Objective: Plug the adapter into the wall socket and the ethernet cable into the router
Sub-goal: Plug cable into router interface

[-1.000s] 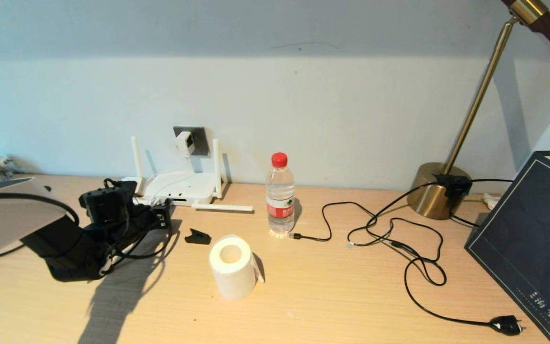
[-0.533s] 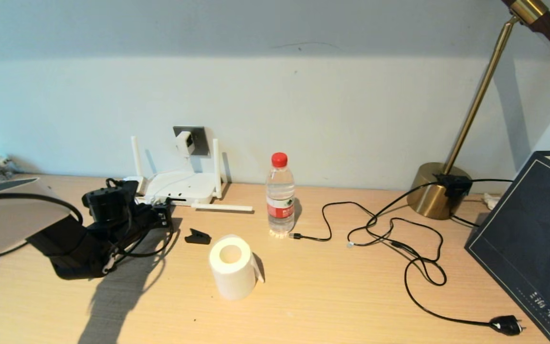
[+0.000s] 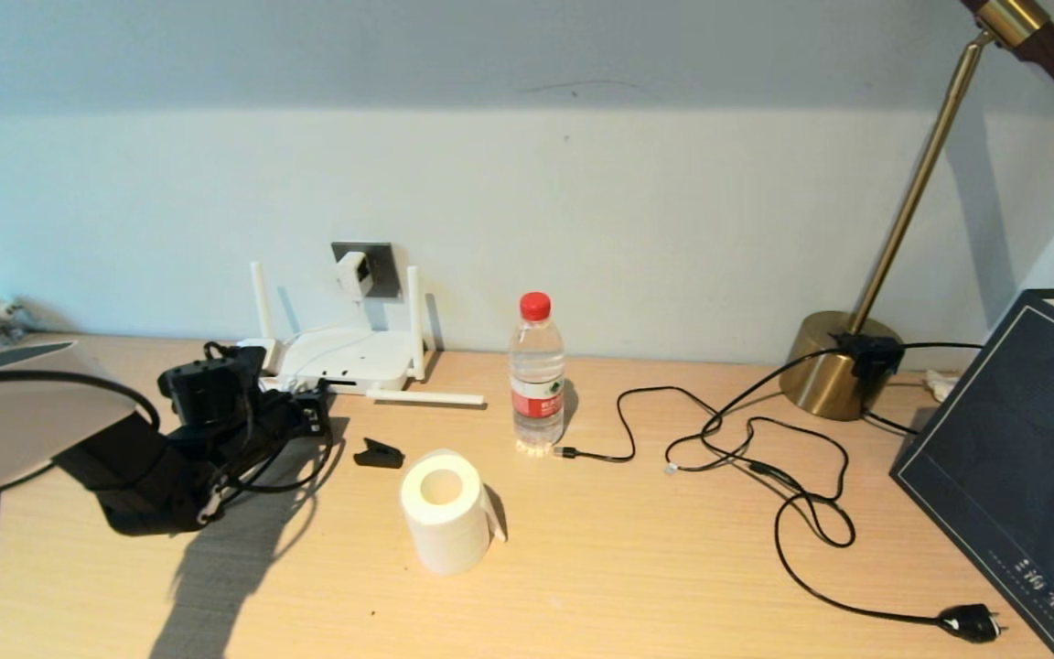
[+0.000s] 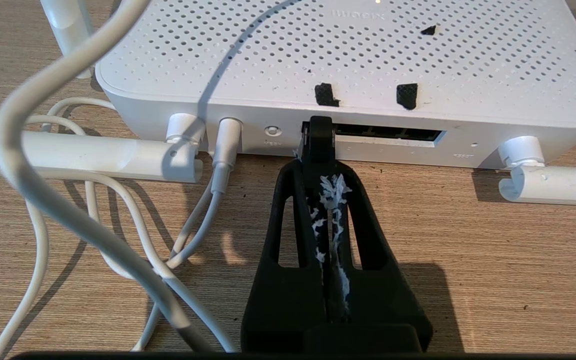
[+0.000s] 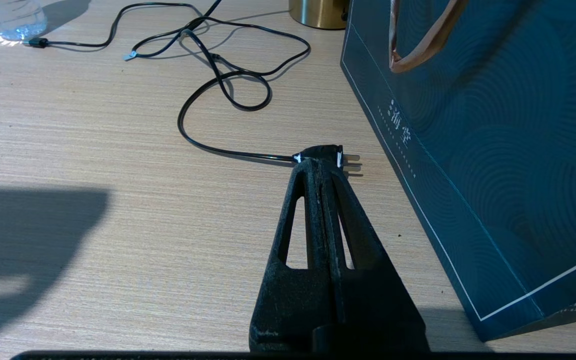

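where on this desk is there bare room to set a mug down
Best patch: the bare desk in front, bordered by the tissue roll on one side and the black cord's loop on the other. Crowded: around the router, where the left gripper, white cords and a small black piece sit, and the cord tangle by the lamp base.
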Controlling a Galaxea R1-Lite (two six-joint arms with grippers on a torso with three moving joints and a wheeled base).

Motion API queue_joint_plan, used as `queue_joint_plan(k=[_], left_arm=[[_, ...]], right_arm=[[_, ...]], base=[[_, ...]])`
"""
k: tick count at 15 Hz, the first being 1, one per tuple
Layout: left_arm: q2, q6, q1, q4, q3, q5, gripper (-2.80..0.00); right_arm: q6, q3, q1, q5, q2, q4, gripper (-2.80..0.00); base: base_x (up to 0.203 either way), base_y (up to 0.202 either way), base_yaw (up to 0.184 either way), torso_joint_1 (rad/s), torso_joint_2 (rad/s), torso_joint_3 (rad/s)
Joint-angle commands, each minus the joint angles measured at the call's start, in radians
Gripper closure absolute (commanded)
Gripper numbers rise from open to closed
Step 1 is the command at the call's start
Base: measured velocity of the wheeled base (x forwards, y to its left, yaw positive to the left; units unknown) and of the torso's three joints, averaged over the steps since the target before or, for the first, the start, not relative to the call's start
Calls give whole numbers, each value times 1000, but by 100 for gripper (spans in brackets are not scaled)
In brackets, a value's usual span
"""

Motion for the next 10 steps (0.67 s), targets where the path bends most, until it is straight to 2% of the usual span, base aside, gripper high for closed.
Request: queue_joint_plan(k=[1, 10], left_arm=[[0, 0, -1, -4, -5, -1, 0], [3, 0, -4, 10, -5, -1, 0]], right_arm=[[0, 0, 0, 0, 2, 1, 0], [0, 0, 0, 0, 2, 1, 0]], base=[[0, 0, 0, 0, 0, 0], [0, 0, 0, 0, 0, 0]])
